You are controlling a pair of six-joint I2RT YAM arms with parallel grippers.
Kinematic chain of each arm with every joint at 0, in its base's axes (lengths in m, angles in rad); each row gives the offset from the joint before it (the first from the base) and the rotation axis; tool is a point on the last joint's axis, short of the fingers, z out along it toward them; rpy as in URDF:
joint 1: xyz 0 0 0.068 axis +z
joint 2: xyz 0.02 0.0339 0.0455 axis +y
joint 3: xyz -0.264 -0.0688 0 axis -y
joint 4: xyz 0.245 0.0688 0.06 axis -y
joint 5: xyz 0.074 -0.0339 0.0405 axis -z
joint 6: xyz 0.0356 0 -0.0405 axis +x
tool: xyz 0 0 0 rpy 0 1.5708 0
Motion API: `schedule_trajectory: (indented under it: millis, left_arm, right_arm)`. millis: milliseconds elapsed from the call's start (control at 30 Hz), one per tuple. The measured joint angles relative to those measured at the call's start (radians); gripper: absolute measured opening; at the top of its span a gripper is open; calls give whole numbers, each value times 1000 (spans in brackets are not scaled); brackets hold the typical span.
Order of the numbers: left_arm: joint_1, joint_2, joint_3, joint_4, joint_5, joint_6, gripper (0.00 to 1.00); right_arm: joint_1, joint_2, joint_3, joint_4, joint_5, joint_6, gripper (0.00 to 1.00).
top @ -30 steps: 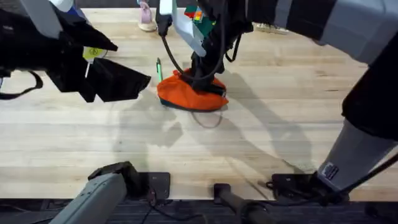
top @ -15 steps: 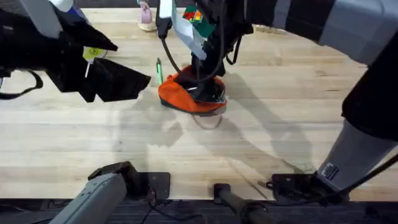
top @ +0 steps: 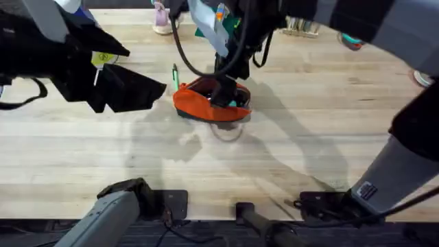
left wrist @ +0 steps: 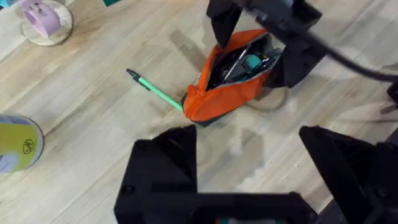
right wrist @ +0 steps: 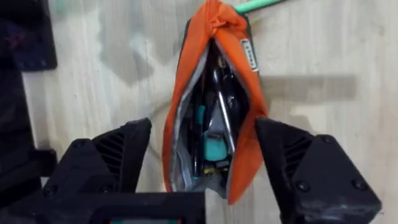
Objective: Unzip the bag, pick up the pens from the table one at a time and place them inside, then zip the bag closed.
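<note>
Your right claw (right wrist: 205,168) sits spread wide right over the unzipped bag (top: 206,101); the green pen (top: 175,77) lies just upper-left of it, nearer your open left claw (left wrist: 249,168).

The right tool (top: 224,92) now sits higher over the bag (top: 199,105), whose mouth gapes wider, showing its contents.

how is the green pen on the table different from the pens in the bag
The green pen lies flat on the bare table, outside the bag, most of its barrel showing. The pens in the bag are bunched together in the open pouch, only partly visible, and look mostly dark or metallic rather than green. Both are thin and shorter than the bag.
</note>
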Motion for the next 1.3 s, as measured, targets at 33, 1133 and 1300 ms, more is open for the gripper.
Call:
schedule_trajectory:
  millis: [33,1133,1300]
  left_arm:
    - [0,0,0,0,0,0,994]
    - [0,0,0,0,0,0,995]
    - [0,0,0,0,0,0,994]
  right_arm:
    - [0,-8,13,-9,0,11,997]
    - [-95,-78,136,-66,102,552,997]
    - [-110,-78,137,-67,279,684,997]
